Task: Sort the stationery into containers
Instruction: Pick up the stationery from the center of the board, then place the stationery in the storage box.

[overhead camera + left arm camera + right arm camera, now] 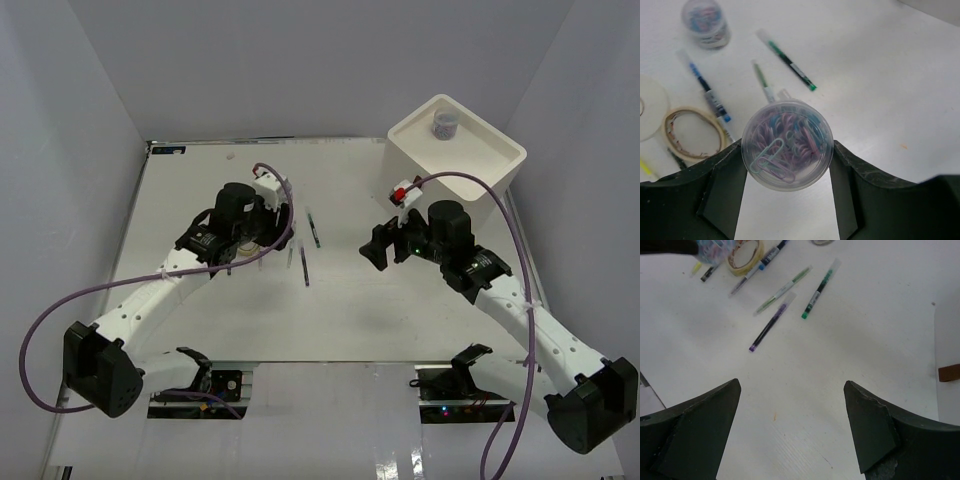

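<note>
Jar of paper clips (787,150) clamped in left gripper (787,167), left of the table's (880,75) middle; right gripper (792,405) spread wide, empty.
Clips are shown clearly only by the left wrist view; pens (790,62) and tan tape roll (692,132) are seen beyond; pen print is unreadable.

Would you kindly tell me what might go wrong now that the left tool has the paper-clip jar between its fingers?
The round jar of paper clips is pinched only at its sides by the left tool, so it may slip or twist when lifted.
The right tool hovers open between it and the white box; the arms might collide on the way.
Pens lying just beyond the jar might get knocked.
</note>
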`<state>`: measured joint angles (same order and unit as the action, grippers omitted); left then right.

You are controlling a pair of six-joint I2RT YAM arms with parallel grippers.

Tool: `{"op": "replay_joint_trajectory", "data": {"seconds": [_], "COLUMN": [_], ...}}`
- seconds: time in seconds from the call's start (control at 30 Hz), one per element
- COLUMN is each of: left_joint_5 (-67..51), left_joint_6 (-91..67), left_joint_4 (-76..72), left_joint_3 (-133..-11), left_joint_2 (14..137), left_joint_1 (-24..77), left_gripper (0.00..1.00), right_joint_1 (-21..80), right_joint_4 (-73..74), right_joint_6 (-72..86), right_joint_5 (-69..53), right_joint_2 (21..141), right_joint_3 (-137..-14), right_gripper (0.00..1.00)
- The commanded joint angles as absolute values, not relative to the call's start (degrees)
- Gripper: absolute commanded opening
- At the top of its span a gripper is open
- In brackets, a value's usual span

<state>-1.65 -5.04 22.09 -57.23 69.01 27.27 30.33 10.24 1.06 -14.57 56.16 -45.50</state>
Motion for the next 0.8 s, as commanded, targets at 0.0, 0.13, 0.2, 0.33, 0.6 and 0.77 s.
{"op": "replay_joint_trajectory", "data": {"seconds": [0.0, 0.13, 0.2, 0.33, 0.6, 0.77], "left_joint_5": [-9.39, -14.14, -16.07, -19.94, -24.51, -26.28], "left_joint_6": [3.77, 10.27, 12.9, 17.12, 22.67, 22.5], "left_joint_4": [25.22, 28.12, 29.35, 30.32, 33.4, 35.24], "left_joint_3": [-61.87, -66.0, -68.1, -69.34, -69.26, -70.75], "left_joint_2": [68.03, 69.52, 70.4, 71.02, 70.05, 69.61], "left_joint_1": [31.01, 35.94, 37.96, 40.25, 40.61, 40.61], "left_gripper": [0.48, 0.48, 0.48, 0.47, 0.4, 0.34], "right_joint_1": [32.87, 34.45, 35.42, 36.91, 37.88, 37.79], "right_joint_4": [9.93, 9.67, 8.79, 8.44, 4.32, 1.32], "right_joint_6": [0.26, 0.26, 0.26, 0.26, -5.53, -14.22], "right_joint_5": [-16.69, -18.71, -19.24, -20.39, -26.17, -30.23], "right_joint_2": [56.6, 58.18, 59.32, 61.52, 61.0, 58.8], "right_joint_3": [-51.58, -53.78, -54.58, -57.65, -55.29, -51.16], "right_gripper": [0.9, 0.9, 0.91, 0.91, 0.92, 0.91]}}
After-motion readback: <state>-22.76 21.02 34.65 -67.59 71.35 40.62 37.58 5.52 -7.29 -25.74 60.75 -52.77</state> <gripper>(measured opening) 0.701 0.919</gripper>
